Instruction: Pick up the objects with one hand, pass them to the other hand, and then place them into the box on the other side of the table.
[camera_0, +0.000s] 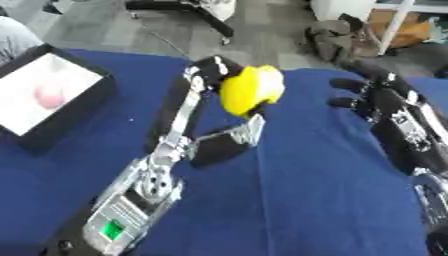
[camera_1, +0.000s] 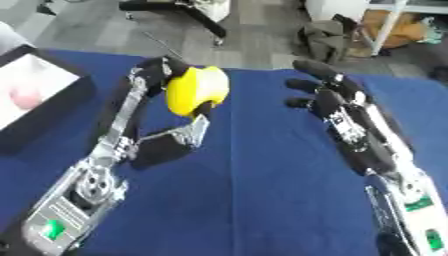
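A yellow rounded object (camera_0: 251, 90) is held above the blue table, with my left hand (camera_0: 203, 92) shut on it; fingers curl over its top and the thumb presses from below. My right hand (camera_1: 337, 102) is open to the right of it, fingers spread and pointing left, a short gap from the yellow object. A black box with a white inside (camera_0: 66, 117) stands at the table's left edge and holds a pink object (camera_0: 50, 96).
The blue table (camera_0: 297, 190) stretches across the view. Beyond its far edge lie a grey floor, black chair legs (camera_0: 197, 15) and a dark bag (camera_1: 328, 35).
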